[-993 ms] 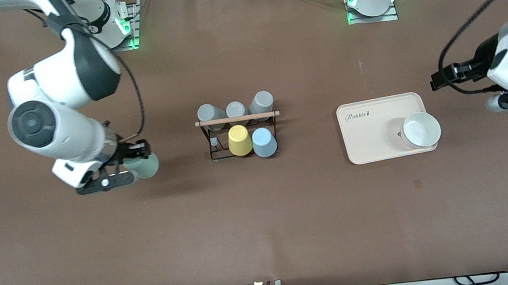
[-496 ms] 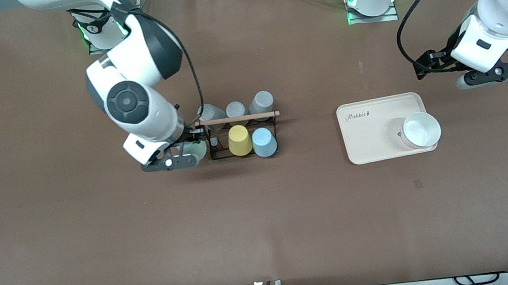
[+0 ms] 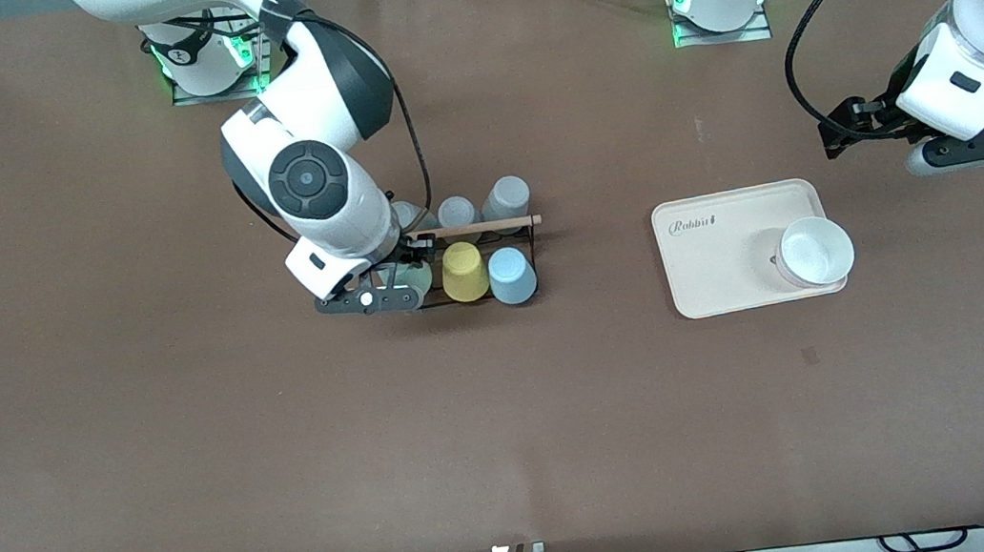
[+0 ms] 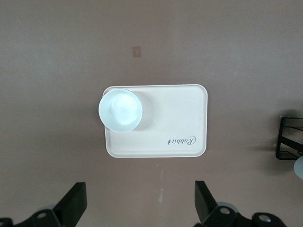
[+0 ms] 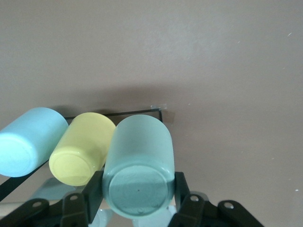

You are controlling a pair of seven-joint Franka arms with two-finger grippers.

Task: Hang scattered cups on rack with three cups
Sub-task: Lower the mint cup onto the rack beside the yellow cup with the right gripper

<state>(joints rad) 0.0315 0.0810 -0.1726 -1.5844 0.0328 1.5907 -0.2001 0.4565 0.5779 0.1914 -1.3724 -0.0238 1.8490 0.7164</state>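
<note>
Reading "Rabbit": cream tray (image 3: 720, 254) lettering.

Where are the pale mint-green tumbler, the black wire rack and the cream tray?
pale mint-green tumbler (image 5: 138, 187): right wrist view, its flat base.
black wire rack (image 3: 532, 230): front view, end post.
cream tray (image 4: 177, 106): left wrist view, bare floor.

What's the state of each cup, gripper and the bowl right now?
Pale mint-green tumbler: upside down, held over the rack's free peg beside the yellow cup.
Right gripper: shut on the mint tumbler.
Light blue tumbler: upside down on the black wire rack.
Yellow cup: upside down on rack.
Left gripper: open, empty, waiting above the cream tray.
White bowl: upright on tray.
</note>
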